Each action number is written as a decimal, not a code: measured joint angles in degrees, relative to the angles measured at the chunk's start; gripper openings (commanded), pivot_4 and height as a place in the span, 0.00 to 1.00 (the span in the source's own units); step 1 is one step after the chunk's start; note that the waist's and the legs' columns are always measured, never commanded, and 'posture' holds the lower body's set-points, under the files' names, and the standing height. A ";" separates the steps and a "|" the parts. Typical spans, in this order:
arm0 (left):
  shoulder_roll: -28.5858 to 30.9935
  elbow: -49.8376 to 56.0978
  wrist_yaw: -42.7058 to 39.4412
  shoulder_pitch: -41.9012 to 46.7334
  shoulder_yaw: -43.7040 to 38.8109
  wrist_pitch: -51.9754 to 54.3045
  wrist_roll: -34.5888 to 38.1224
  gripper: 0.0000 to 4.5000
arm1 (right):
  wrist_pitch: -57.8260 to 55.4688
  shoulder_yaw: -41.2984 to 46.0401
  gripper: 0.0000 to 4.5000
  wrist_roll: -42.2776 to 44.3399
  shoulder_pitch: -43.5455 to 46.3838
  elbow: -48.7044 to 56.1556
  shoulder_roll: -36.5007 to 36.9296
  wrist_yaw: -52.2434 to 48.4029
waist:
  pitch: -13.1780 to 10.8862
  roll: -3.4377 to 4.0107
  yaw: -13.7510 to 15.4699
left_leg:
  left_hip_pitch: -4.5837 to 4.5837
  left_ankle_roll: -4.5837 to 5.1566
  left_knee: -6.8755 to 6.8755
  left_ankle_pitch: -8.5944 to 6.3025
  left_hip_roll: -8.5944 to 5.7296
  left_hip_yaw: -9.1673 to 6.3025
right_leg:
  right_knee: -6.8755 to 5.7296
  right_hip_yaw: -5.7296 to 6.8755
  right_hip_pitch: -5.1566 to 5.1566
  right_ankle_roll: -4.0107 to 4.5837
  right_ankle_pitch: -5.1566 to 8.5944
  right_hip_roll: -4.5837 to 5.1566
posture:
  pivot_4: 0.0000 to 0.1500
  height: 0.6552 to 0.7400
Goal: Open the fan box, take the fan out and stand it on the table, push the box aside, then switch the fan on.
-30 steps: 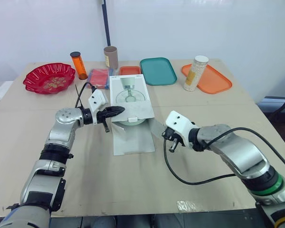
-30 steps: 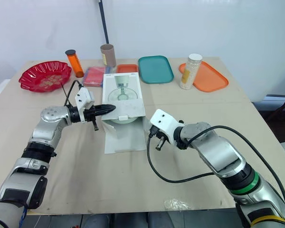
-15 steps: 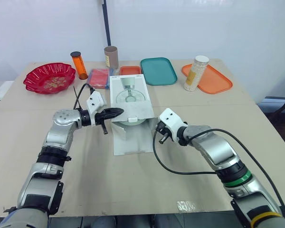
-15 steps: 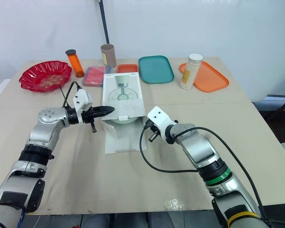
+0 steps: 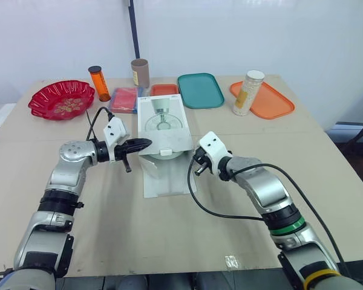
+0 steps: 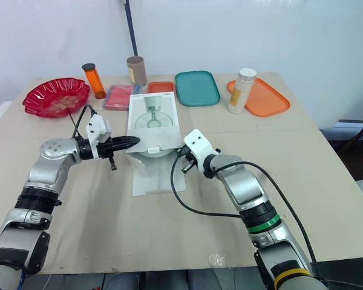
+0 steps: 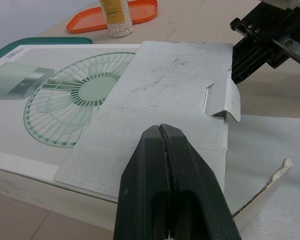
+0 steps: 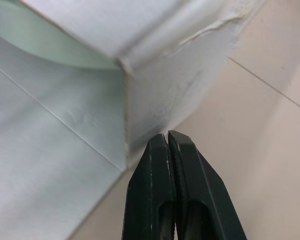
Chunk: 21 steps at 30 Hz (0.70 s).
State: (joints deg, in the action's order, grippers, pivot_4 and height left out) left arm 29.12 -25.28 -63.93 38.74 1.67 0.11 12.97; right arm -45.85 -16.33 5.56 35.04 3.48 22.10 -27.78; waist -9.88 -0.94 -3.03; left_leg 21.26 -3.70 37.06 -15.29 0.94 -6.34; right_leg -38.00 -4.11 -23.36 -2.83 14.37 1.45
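The white fan box [image 5: 163, 122] lies flat mid-table with a fan pictured on its top. Its near end is open: one flap is folded back over the top [image 7: 165, 95] and a long flap [image 5: 167, 177] lies on the table. Something pale green [image 8: 35, 47] shows inside the opening. My left gripper [image 5: 146, 144] is shut and empty, its tips just off the box's near left corner. My right gripper [image 5: 197, 164] is also shut, its tips [image 8: 168, 139] at the side flap of the near right corner. I cannot tell if they touch it.
Along the back stand a red bowl [image 5: 62, 99], an orange bottle [image 5: 99, 83], a brown tube [image 5: 140, 73], a pink pack [image 5: 126, 99], a small orange tray [image 5: 165, 89], a teal tray [image 5: 201, 90], and an orange tray [image 5: 272, 104] with a bead jar [image 5: 249, 92].
My right gripper has swung left and away from me, up to the box's near right corner. My left gripper has drawn back slightly to the left of the box.
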 measured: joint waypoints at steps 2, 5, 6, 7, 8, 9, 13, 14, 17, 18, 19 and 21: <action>0.16 -0.03 0.00 0.01 0.00 -0.01 -0.02 0.00 | -0.18 0.67 0.01 0.27 -0.11 0.49 -0.05 -0.47 | 0.00 0.00 0.00 | 0.00 0.00 0.00 0.00 0.00 0.00 | 0.00 0.00 0.00 0.00 0.00 0.00 | 1.00 1.00; 0.19 -0.45 -0.01 0.17 0.01 -0.25 -0.08 0.00 | -0.67 1.13 0.01 0.65 -0.37 1.50 -0.07 -1.14 | 0.00 0.00 -0.05 | -0.01 0.00 0.00 0.00 0.00 0.00 | -0.01 0.00 0.00 0.00 0.00 0.00 | 1.00 1.00; 0.20 -0.61 -0.02 0.23 0.01 -0.32 -0.11 0.00 | -0.83 1.34 0.01 0.92 -0.58 1.91 -0.02 -1.49 | 0.00 0.00 -0.06 | -0.01 0.00 0.00 0.00 0.00 0.00 | -0.01 0.00 0.00 0.00 0.00 0.00 | 1.00 1.00; 0.20 -0.74 -0.04 0.29 0.04 -0.45 -0.18 0.00 | -0.90 1.47 0.01 0.97 -0.87 2.43 0.14 -2.06 | 0.00 0.00 -0.07 | -0.01 0.00 0.00 0.00 0.00 0.00 | -0.01 0.00 0.01 0.00 0.00 0.00 | 1.00 1.00; 0.20 -0.89 -0.07 0.33 0.04 -0.68 -0.27 0.00 | -1.02 1.48 0.01 1.00 -1.16 3.03 0.27 -2.36 | 0.00 0.00 -0.08 | -0.01 0.00 0.00 0.00 0.00 0.00 | -0.01 0.00 0.01 0.00 0.00 0.00 | 1.00 1.00; 0.20 -1.05 -0.10 0.37 0.08 -1.10 -0.45 0.00 | -1.09 1.48 0.01 1.01 -1.46 3.59 0.34 -2.57 | 0.00 0.00 -0.09 | -0.01 0.00 0.00 0.00 0.00 0.00 | -0.01 0.00 0.01 0.00 0.00 0.00 | 1.00 1.00; 0.20 -1.88 -0.24 0.77 0.14 -1.62 -0.66 0.00 | -1.52 1.47 0.01 1.02 -2.51 5.34 0.63 -3.66 | 0.00 0.00 -0.09 | -0.02 0.00 0.00 0.00 0.00 0.00 | -0.01 0.00 0.02 0.00 0.00 0.00 | 1.00 1.00; 0.20 -2.33 -0.27 1.03 0.13 -1.71 -0.68 0.00 | -1.66 1.44 0.01 1.05 -2.93 6.05 0.64 -4.13 | 0.00 0.00 -0.09 | -0.02 0.00 0.00 0.00 -0.01 0.00 | -0.01 0.00 0.02 0.00 0.00 0.00 | 1.00 1.00; 0.21 -2.86 -0.23 1.28 0.12 -2.15 -0.85 0.00 | -2.15 1.34 0.01 1.52 -3.43 7.27 0.50 -4.71 | 0.00 0.01 -0.21 | -0.03 0.00 0.00 0.00 0.00 0.00 | -0.01 0.00 0.01 0.00 0.00 -0.01 | 1.00 1.00; 0.21 -2.89 -0.24 1.29 0.12 -2.25 -0.94 0.00 | -2.37 1.27 0.01 1.55 -3.55 7.65 0.42 -4.72 | 0.00 0.00 -0.23 | -0.03 0.00 0.00 0.00 0.00 0.00 | -0.01 0.00 0.01 0.00 0.00 -0.01 | 1.00 1.00; 0.21 -2.92 -0.24 1.29 0.12 -2.30 -1.03 0.00 | -2.38 1.19 0.01 1.55 -3.58 7.68 0.39 -4.73 | 0.00 0.00 -0.25 | -0.03 0.00 0.00 0.00 0.00 0.00 | -0.01 0.00 0.01 0.00 0.00 -0.01 | 1.00 1.00; 0.21 -2.92 -0.26 1.29 0.12 -2.38 -1.14 0.00 | -2.38 1.13 0.01 1.53 -3.60 7.68 0.40 -4.73 | 0.00 0.00 -0.27 | -0.03 0.00 0.00 0.00 0.00 0.00 | -0.01 0.00 0.01 0.01 0.00 -0.01 | 1.00 1.00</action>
State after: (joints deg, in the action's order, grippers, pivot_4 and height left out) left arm 29.33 -28.20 -64.19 40.03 1.79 -2.27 11.83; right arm -48.23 -15.21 7.09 31.44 11.16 22.50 -32.51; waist -9.87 -0.94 -3.30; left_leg 21.24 -3.70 37.06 -15.29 0.94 -6.34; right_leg -38.01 -4.11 -23.35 -2.83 14.37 1.44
